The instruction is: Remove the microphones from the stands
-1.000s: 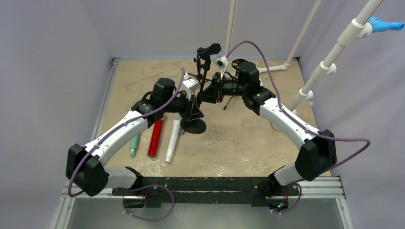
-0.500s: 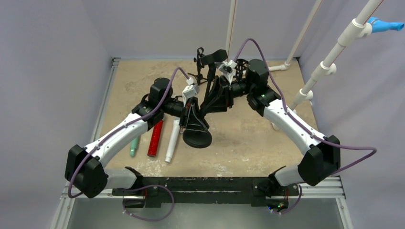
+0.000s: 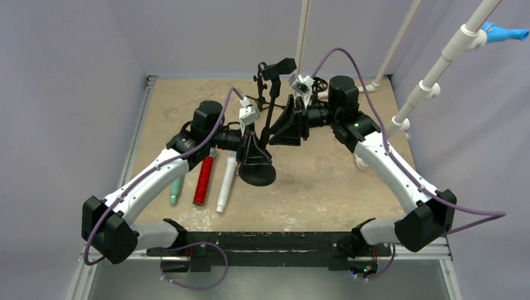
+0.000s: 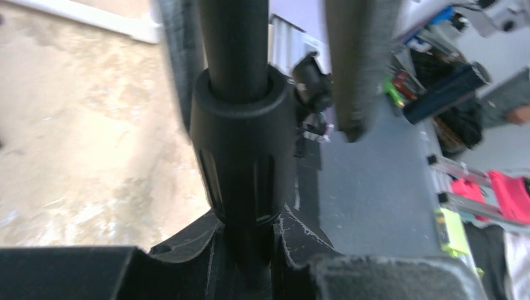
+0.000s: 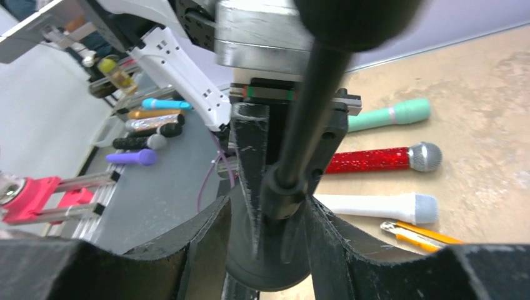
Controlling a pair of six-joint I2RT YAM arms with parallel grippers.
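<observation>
A black microphone (image 3: 279, 67) sits in the clip at the top of a black stand whose round base (image 3: 257, 175) hangs above the tan table. My left gripper (image 3: 253, 145) is shut on the stand's pole low down; in the left wrist view it (image 4: 250, 234) pinches the pole just under a ribbed collar (image 4: 240, 144). My right gripper (image 3: 279, 131) is open beside the pole at mid height. In the right wrist view its jaws (image 5: 275, 212) stand apart on either side of the pole (image 5: 312, 112), above the base (image 5: 269, 265).
A teal microphone (image 3: 177, 189), a red glitter microphone (image 3: 204, 179) and a white microphone (image 3: 225, 182) lie left of the stand. A yellow utility knife (image 5: 419, 232) lies by the white one. White pipe frames (image 3: 425, 87) stand at the back right.
The stand has been lifted and tilted; its base now hangs above the table. My right gripper has opened but is still at the pole.
</observation>
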